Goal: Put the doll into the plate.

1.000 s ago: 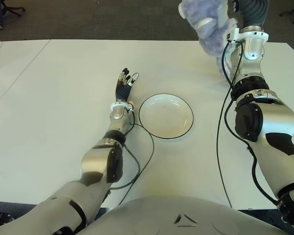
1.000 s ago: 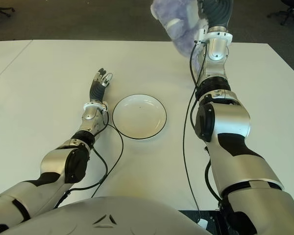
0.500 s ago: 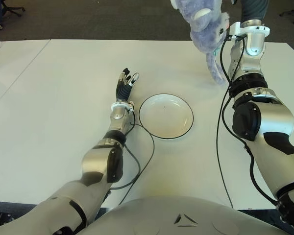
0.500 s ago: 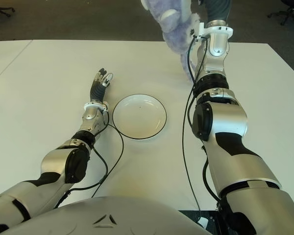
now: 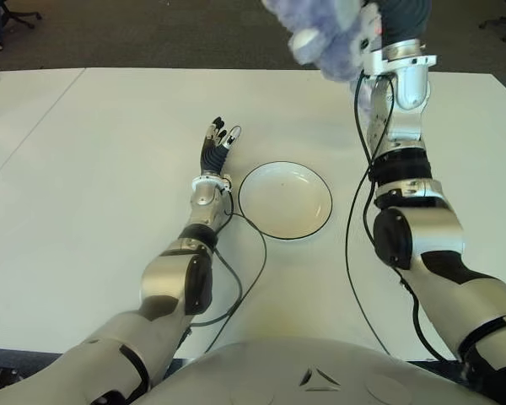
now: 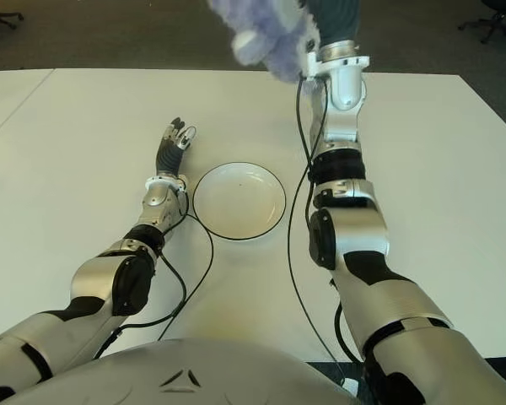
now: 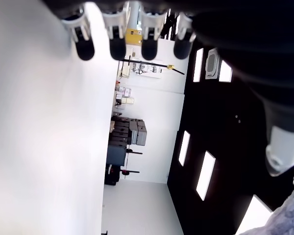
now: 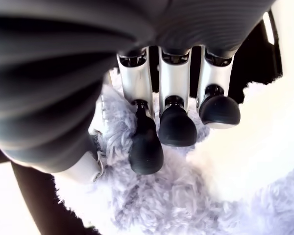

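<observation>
The doll (image 5: 322,35), a purple plush toy, hangs in the air above the far part of the white table (image 5: 84,186), behind and slightly right of the plate. My right hand (image 8: 176,132) is shut on it, with its dark fingertips (image 8: 146,149) pressed into the fur. The white plate (image 5: 285,200) with a dark rim lies empty at the table's middle. Just left of the plate shows my left hand (image 5: 217,139), fingers stretched out and holding nothing.
A black cable (image 5: 257,253) loops over the table between my left arm and the plate. Another cable (image 5: 352,219) hangs along my right arm. Dark carpet and an office chair (image 5: 21,13) lie beyond the far edge. A table seam (image 5: 34,126) runs at the left.
My right arm has swung to the left with the doll, which is now fully off the table and nearer the plate's far side. The left hand has not moved.
</observation>
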Tool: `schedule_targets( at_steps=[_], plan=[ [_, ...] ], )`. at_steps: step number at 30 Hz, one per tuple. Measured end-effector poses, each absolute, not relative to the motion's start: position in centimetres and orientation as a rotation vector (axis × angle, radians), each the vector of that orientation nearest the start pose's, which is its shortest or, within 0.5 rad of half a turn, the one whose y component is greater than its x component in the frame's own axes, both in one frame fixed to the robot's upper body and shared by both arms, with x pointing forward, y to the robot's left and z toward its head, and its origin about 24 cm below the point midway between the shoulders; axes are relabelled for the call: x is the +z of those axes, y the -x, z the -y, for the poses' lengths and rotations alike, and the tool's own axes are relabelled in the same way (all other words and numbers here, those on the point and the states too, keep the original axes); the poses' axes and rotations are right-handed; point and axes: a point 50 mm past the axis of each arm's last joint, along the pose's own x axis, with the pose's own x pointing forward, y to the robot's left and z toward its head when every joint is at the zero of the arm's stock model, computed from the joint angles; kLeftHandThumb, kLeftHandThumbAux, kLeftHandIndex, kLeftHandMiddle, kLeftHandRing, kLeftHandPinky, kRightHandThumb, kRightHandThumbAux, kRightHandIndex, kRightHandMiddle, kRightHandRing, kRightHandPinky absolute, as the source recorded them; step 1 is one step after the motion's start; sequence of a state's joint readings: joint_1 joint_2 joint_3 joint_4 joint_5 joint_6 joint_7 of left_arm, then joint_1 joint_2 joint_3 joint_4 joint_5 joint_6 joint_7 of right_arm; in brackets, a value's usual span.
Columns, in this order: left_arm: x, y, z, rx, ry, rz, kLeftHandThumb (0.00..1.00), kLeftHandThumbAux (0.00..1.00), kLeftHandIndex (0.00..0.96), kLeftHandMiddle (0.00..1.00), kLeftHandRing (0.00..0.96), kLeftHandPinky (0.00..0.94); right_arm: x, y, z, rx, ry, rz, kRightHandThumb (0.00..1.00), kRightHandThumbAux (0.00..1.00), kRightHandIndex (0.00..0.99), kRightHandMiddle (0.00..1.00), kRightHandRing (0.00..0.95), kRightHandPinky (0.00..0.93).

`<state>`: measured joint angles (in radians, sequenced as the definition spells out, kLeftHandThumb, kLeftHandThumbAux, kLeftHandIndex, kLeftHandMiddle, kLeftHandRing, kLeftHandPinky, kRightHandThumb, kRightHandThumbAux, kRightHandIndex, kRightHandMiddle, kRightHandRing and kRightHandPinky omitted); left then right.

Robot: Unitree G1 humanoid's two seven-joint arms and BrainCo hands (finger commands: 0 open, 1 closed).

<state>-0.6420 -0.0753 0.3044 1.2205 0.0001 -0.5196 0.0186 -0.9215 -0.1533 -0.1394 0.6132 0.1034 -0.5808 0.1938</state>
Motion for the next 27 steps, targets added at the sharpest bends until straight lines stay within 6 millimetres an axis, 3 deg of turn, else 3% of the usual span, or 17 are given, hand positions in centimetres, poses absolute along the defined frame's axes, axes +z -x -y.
schedule_targets(
  at_steps=[18,27],
  plan=[
    [-0.3,-33.1,-11.6,0.048,0.189,-0.111,0.000,0.565,0.000,0.015,0.000,0.000,19.2,-31.6,12.3,0.341,0.276,0.841,0.697,0.724,0.434,0.811,0.831,0.818],
    [-0.3,-33.1,-11.6,0.049,0.190,-0.111,0.000,0.579,0.000,0.013,0.000,0.000,17.7,-30.4,12.5,0.365,0.388,0.821,0.691,0.731,0.434,0.828,0.851,0.847]
  ],
)
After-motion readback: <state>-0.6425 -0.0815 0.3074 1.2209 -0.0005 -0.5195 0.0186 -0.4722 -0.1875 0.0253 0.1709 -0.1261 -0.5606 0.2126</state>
